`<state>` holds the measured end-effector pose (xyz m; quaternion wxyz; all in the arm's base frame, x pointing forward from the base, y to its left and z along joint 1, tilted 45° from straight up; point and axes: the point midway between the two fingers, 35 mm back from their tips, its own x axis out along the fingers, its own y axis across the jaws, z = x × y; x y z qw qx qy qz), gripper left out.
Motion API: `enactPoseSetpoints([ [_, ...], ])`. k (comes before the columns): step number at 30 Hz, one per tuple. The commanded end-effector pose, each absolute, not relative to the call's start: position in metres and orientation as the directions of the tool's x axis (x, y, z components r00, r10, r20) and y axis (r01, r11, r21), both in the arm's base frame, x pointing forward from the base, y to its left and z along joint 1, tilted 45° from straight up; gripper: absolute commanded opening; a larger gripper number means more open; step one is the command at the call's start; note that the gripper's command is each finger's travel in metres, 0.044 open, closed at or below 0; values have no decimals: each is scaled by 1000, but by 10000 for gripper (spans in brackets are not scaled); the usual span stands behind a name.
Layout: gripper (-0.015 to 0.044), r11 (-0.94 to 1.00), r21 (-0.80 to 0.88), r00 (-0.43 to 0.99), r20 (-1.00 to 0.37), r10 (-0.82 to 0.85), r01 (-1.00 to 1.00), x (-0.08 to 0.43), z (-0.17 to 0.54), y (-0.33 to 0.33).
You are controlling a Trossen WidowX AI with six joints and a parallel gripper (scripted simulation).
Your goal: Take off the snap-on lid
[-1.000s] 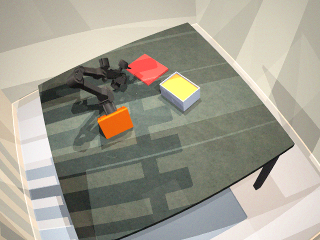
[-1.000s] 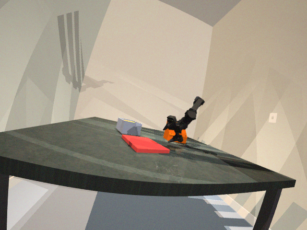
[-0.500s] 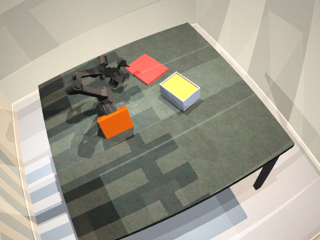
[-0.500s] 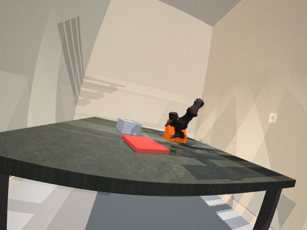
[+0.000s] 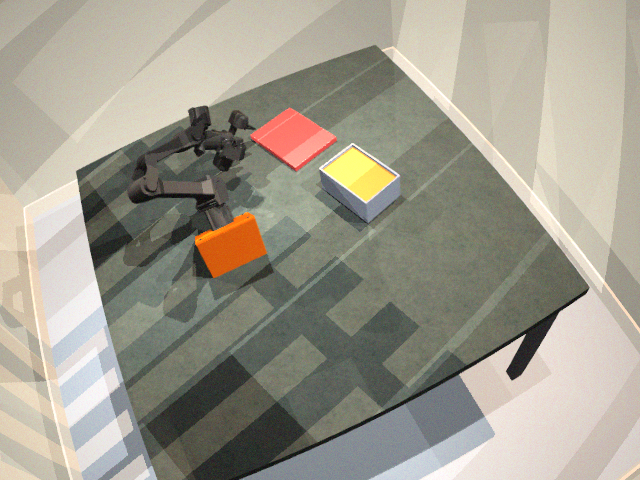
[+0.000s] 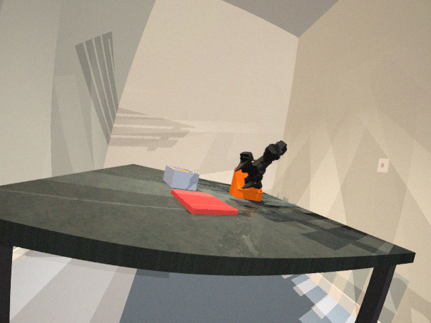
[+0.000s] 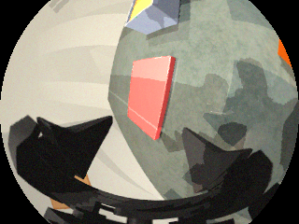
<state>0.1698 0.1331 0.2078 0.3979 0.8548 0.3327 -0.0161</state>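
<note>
The red lid [image 5: 293, 136] [image 6: 203, 204] [image 7: 149, 90] lies flat on the dark table [image 5: 413, 284] [image 6: 104, 208], apart from the box. The grey storage box [image 5: 351, 198] [image 6: 179, 179] [image 7: 164, 7] stands open, and its yellow inside shows. My gripper [image 5: 221, 122] [image 6: 261, 153] [image 7: 146, 126] is open and empty. It hovers just off the lid's near-left corner, without touching it. In the wrist view the lid lies beyond the two fingertips and the box lies farther off.
The arm's orange base block [image 5: 232, 248] [image 6: 243, 189] [image 7: 286, 52] stands on the table near the left side. The table's edges fall off to the floor on all sides. Walls stand close behind the table.
</note>
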Motion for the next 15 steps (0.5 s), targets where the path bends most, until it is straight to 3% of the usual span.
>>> enactPoseSetpoints([
  [1, 440, -464, 673, 779, -280, 561, 576, 165, 216, 126],
  [15, 440, -463, 673, 779, -281, 561, 576, 162, 220, 118],
])
